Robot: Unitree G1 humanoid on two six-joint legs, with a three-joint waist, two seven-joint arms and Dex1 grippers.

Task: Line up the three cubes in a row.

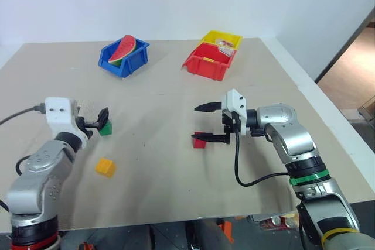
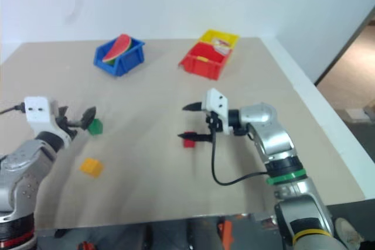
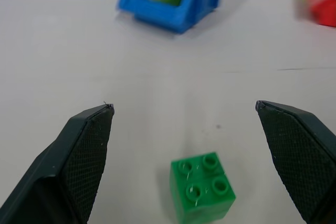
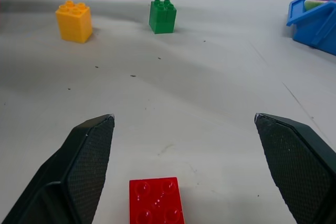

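Beige tabletop [image 1: 176, 180] against a white wall held everything. Right gripper [image 1: 210, 123] pointed across toward the robot's left, fingers spread wide, one finger [image 1: 206, 108] further back and the other nearer the robot, holding nothing. Red cube [image 1: 200, 140] sat on the table just at the tip of the nearer finger; whether they touched could not be told. In the right wrist view the red cube [image 4: 156, 200] lay between the two parted fingers, studs up, with clear table on both sides of it.

Left gripper [image 1: 101, 122] was at the left side of the table, pointing roughly level, fingers also spread wide and empty. Green cube [image 1: 105, 128] stood on the table right at its fingertips. In the left wrist view the green cube [image 3: 202, 186] sat between the open fingers, nearer the middle than either pad, touching neither.

Yellow cube [image 1: 105, 167] rested on the table near the green one, closer to the robot, apart from it. In the right wrist view yellow [image 4: 74, 20] and green [image 4: 162, 16] stood side by side with a gap, well away from red. Red was well apart from the other two, toward the table's middle; the three did not form a row.

Further back, a blue bin [image 1: 123, 58] held a watermelon slice [image 1: 122, 50]. To its right a red bin [image 1: 208, 61] and a yellow bin [image 1: 222, 40] sat touching each other, with small items inside too unclear to name.
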